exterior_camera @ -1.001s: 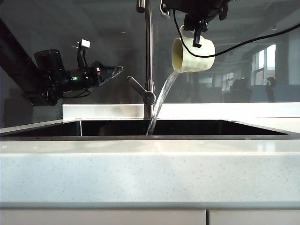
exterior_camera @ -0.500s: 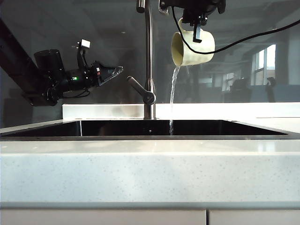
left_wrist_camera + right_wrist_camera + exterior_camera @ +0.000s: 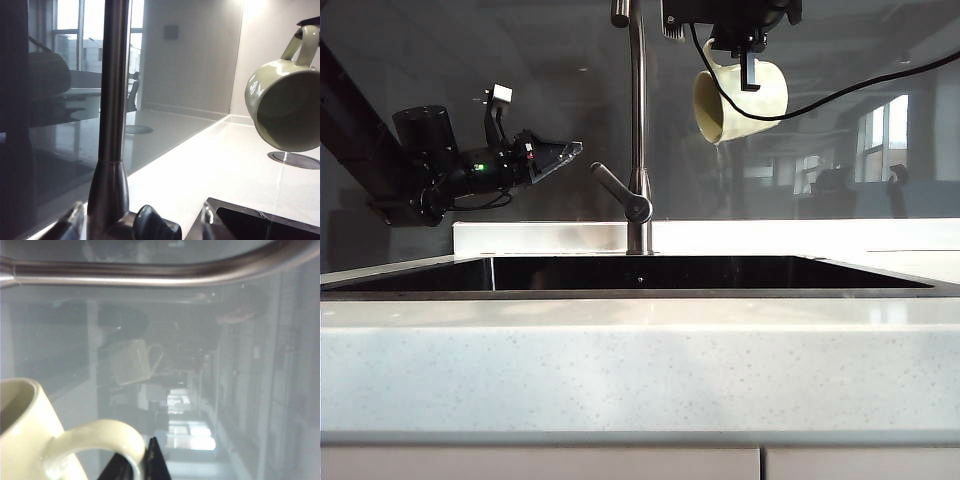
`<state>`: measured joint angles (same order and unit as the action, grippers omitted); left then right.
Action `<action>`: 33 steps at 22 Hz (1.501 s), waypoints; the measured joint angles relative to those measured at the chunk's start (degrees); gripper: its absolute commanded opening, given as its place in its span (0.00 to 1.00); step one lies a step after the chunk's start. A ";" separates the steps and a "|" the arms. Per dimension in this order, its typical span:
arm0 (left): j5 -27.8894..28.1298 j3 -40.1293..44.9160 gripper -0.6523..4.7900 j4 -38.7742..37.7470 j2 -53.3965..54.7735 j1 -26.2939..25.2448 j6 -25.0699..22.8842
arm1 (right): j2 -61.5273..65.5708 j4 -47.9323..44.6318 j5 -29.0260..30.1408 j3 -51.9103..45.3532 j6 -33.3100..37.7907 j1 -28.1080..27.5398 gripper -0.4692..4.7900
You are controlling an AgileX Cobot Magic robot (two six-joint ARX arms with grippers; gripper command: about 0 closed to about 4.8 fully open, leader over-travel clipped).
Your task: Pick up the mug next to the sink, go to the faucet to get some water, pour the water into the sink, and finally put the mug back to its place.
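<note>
While left gripper idles open, right gripper apparently pinches mug

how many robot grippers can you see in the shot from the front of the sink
2. The left gripper hangs open left of the faucet, holding nothing. The right gripper, at the top right of the faucet, is shut on the handle of the tipped mug above the sink.

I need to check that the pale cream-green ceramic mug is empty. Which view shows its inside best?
The left wrist view: the pale cream-green ceramic mug turns its mouth toward that camera, and only a thin trickle leaves it. The exterior view shows it side-on, hanging by its handle from the right gripper. The right wrist view catches only handle and rim.
</note>
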<state>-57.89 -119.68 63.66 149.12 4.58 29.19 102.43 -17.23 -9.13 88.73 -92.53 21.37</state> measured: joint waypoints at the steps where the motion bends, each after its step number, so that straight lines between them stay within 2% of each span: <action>1: 0.00 0.00 0.66 0.00 0.00 0.00 0.00 | 0.00 0.00 -1.05 0.02 2.60 0.00 0.08; 2: 0.00 0.02 0.66 0.00 0.00 0.00 0.00 | 0.00 0.00 -1.88 0.00 4.61 0.00 0.08; 4: 0.00 0.02 0.66 0.00 0.00 0.00 0.02 | -0.57 0.59 -4.92 0.00 13.97 0.02 0.08; 5: 0.00 0.04 0.66 -0.02 0.00 0.00 0.02 | -1.66 1.84 -6.86 -0.02 21.51 0.02 0.08; 6: 0.00 0.04 0.66 -0.02 0.00 0.00 0.02 | -2.36 2.54 -7.67 -0.02 25.07 0.02 0.08; 7: 0.00 0.04 0.66 0.02 0.00 0.00 0.02 | -4.15 4.68 -8.52 0.02 32.68 -0.04 0.08; 8: 0.00 0.04 0.66 -0.02 0.00 0.00 0.00 | -5.18 6.29 -8.70 0.04 36.96 -0.24 0.08; 9: 0.02 0.04 0.66 0.00 0.00 0.00 0.02 | -6.67 9.46 -8.68 0.07 45.77 -0.96 0.08; 10: 0.00 0.04 0.66 0.00 0.00 0.00 0.00 | -7.13 10.88 -8.41 0.07 49.72 -1.33 0.08; 11: 0.00 0.02 0.66 0.00 0.00 0.00 0.02 | -7.72 14.05 -7.02 0.00 58.66 -2.38 0.08; 12: 0.00 0.02 0.66 0.00 0.00 0.00 0.02 | -8.13 15.30 -5.53 -0.70 63.69 -3.28 0.08; 13: 0.00 0.02 0.66 0.00 0.00 -0.02 0.07 | -9.51 15.82 -2.84 -3.65 71.97 -4.87 0.08; 14: 0.00 0.02 0.66 0.00 0.00 -0.04 0.57 | -10.95 14.99 -1.77 -6.99 77.68 -5.99 0.08; 16: 0.00 -0.02 0.66 0.02 0.00 0.00 1.49 | -12.70 11.74 -1.68 -11.28 82.66 -7.28 0.08; 17: 0.00 -0.02 0.66 -0.02 0.00 -0.02 2.40 | -15.56 5.68 -1.31 -17.94 87.10 -8.94 0.08; 24: 0.00 -0.02 0.66 0.00 0.00 -0.02 2.80 | -23.21 -12.28 -3.98 -37.73 96.70 -14.25 0.08; 29: 0.00 -0.02 0.66 0.02 0.00 0.04 2.78 | -24.96 -27.63 -6.23 -50.56 97.68 -17.33 0.08; 31: 0.00 -0.02 0.66 0.00 0.00 -0.04 2.78 | -24.96 -36.92 -7.52 -57.29 98.07 -18.93 0.08; 33: 0.00 -0.02 0.66 0.00 0.00 -0.07 2.78 | -24.41 -40.11 -8.70 -60.15 99.36 -20.11 0.08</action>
<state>-57.89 -119.70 63.66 149.12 4.51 31.97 78.02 -57.34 -17.82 28.58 6.83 1.26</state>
